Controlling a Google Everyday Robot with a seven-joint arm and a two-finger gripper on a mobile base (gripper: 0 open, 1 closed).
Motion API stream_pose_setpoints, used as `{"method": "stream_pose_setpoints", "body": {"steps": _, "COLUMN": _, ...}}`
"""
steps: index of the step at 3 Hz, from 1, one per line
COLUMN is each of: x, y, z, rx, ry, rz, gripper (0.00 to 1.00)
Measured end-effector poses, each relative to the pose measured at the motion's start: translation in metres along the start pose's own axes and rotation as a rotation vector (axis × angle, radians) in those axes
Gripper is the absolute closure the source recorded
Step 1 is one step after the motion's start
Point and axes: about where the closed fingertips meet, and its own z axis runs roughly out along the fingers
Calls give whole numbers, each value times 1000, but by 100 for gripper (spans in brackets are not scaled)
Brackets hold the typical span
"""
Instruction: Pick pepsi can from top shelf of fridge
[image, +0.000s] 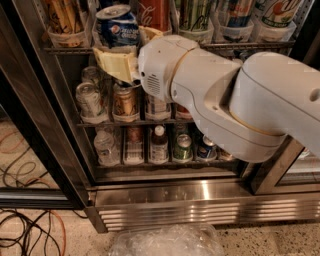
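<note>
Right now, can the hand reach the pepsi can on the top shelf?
Yes: the hand is already holding the pepsi can at the top shelf.

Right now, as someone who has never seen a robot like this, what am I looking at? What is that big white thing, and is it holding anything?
The big white thing is the robot's arm. A single camera sees it close up as it reaches into a drinks fridge; where that camera is mounted is not known. At the arm's tip is its yellowish gripper, the part that grasps. It is up at the top shelf, right against a blue pepsi can. It has closed on the can and is holding it. A red Coca-Cola can stands beside the pepsi can, and more cans and bottles fill the racks below. Cables lie on the floor.
</note>
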Motion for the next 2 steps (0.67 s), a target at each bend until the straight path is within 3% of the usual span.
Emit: {"method": "stream_pose_setpoints", "body": {"steps": 2, "x": 9, "y": 7, "z": -51, "rx": 41, "ry": 85, "rz": -43, "gripper": 100}}
